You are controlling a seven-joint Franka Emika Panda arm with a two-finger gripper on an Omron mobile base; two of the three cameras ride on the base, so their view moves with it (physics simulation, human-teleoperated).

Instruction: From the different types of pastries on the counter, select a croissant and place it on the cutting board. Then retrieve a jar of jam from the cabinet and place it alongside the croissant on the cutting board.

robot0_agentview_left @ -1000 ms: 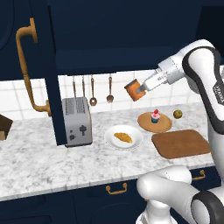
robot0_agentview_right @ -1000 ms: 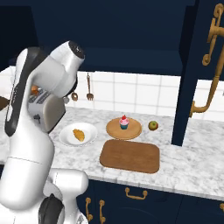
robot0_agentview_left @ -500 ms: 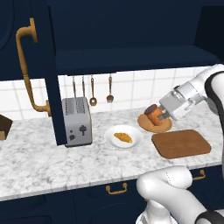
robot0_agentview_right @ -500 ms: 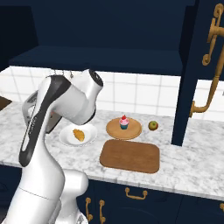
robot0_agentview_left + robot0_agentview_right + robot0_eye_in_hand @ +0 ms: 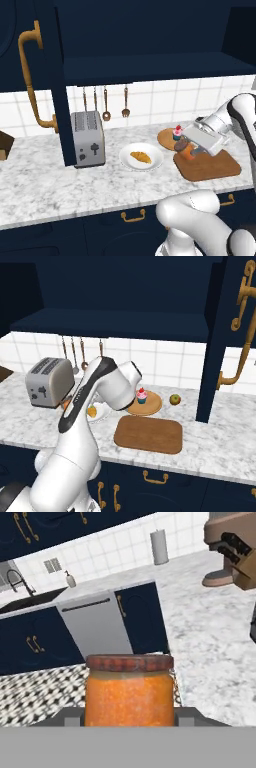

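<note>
My gripper (image 5: 189,148) is shut on the jar of jam (image 5: 185,149), an orange jar with a dark brown lid. It holds the jar roughly upright, still short of the brown cutting board (image 5: 210,167). In the hand view the jar of jam (image 5: 129,694) sits between the fingers of the gripper (image 5: 129,714). The golden croissant (image 5: 140,157) lies on a round white plate (image 5: 127,161) on the marbled counter (image 5: 45,185). The pink-frosted cupcake (image 5: 177,132) stands on a round tan plate (image 5: 165,137). The navy cabinet door (image 5: 56,85) hangs open.
A silver toaster (image 5: 88,138) stands left of the white plate, with utensils hanging on the tiled wall behind it. A small green fruit (image 5: 174,399) lies right of the tan plate (image 5: 150,405). My arm hides part of the white plate in the right base view.
The arm has swung down from high beside the cabinet, carrying the jar lower, still short of the cutting board. The croissant and cupcake have not moved.
</note>
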